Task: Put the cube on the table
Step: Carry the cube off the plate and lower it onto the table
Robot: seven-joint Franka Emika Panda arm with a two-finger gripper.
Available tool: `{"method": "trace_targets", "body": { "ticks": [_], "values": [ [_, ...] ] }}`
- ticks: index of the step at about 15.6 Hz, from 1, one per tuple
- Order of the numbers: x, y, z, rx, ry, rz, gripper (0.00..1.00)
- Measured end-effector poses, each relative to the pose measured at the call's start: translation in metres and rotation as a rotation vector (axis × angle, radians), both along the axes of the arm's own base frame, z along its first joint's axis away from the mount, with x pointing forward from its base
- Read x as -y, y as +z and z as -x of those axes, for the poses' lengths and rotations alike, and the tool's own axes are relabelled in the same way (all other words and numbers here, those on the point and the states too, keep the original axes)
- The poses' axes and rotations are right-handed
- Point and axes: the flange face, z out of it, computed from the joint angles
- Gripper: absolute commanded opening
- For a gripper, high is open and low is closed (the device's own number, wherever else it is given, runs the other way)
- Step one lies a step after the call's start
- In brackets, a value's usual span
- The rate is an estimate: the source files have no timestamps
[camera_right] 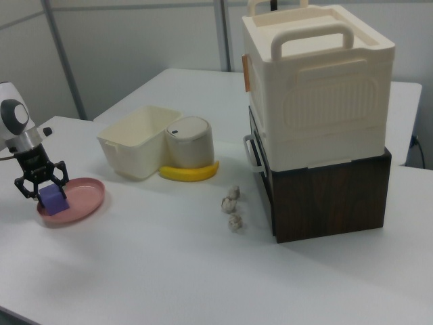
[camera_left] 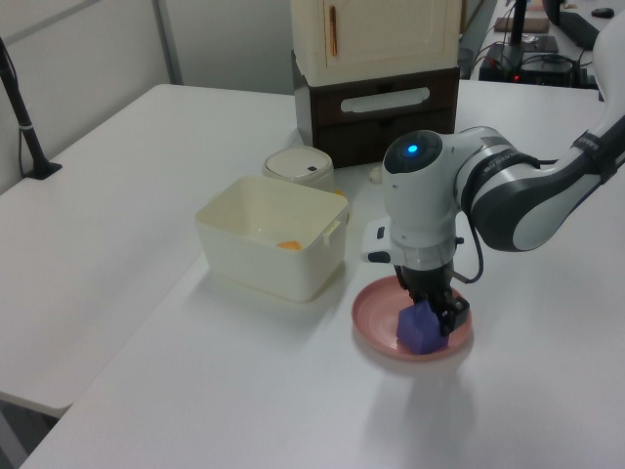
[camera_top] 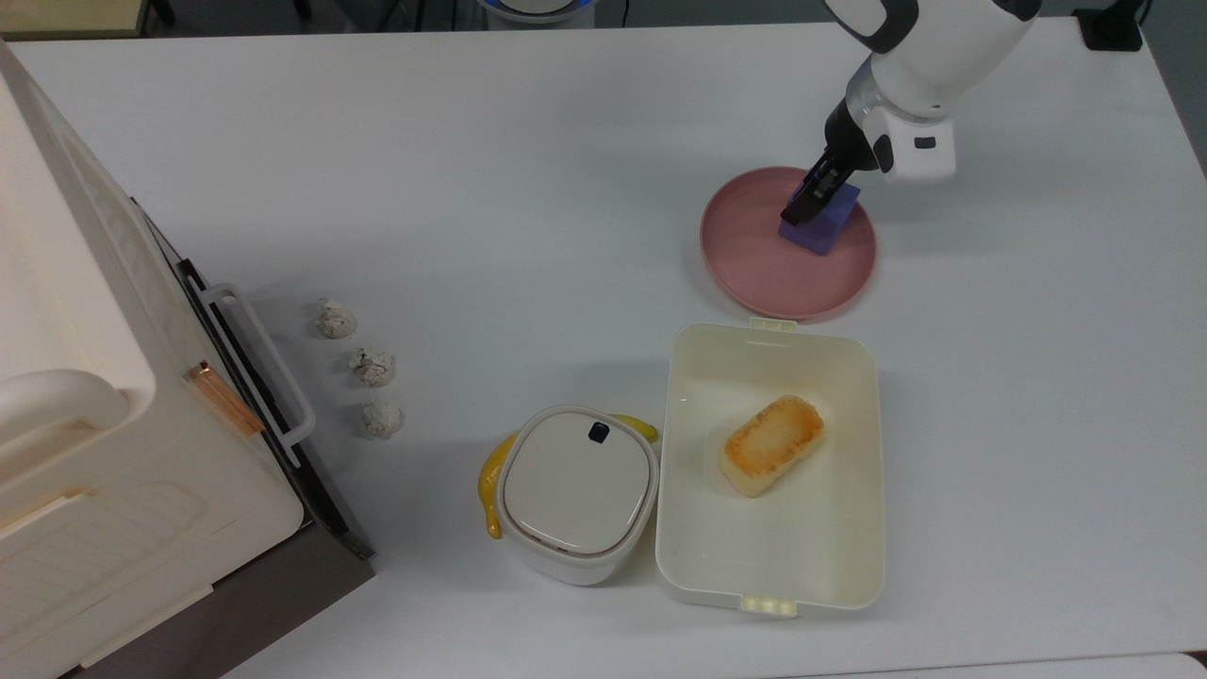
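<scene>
1. On the pink plate (camera_top: 754, 264), toward the top view's right edge of the white desk (camera_top: 566, 189), sits the cube (camera_top: 825, 226), flat on one face, its sides skewed to the desk edges.
2. Over it the pincer (camera_right: 42, 184) points straight down, fingers (camera_right: 62, 170) closed in to the cube's sides.
3. Behind, the white arm (camera_left: 508, 186) bends down; a blue light glows on it.

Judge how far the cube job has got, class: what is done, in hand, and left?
Done: the gripper is down at the cube. In hand: its fingers are closing on the cube, which sits on the pink plate. Left: lifting and setting it on the white table.
</scene>
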Motion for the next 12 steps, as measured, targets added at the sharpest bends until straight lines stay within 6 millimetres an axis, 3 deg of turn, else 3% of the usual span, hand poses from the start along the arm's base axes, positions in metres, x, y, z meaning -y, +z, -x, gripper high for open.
{"method": "trace_targets", "body": {
  "ticks": [4, 7, 10, 11, 12],
  "values": [
    [0.014, 0.029, -0.011, 0.039, -0.048, -0.016, 0.39],
    [0.055, 0.069, -0.023, 0.042, -0.164, -0.013, 0.42],
    [0.131, 0.081, -0.051, 0.029, -0.316, -0.007, 0.43],
    [0.164, 0.073, -0.063, 0.021, -0.374, 0.007, 0.56],
    [0.211, 0.058, -0.076, 0.0, -0.455, 0.025, 0.62]
  ]
}}
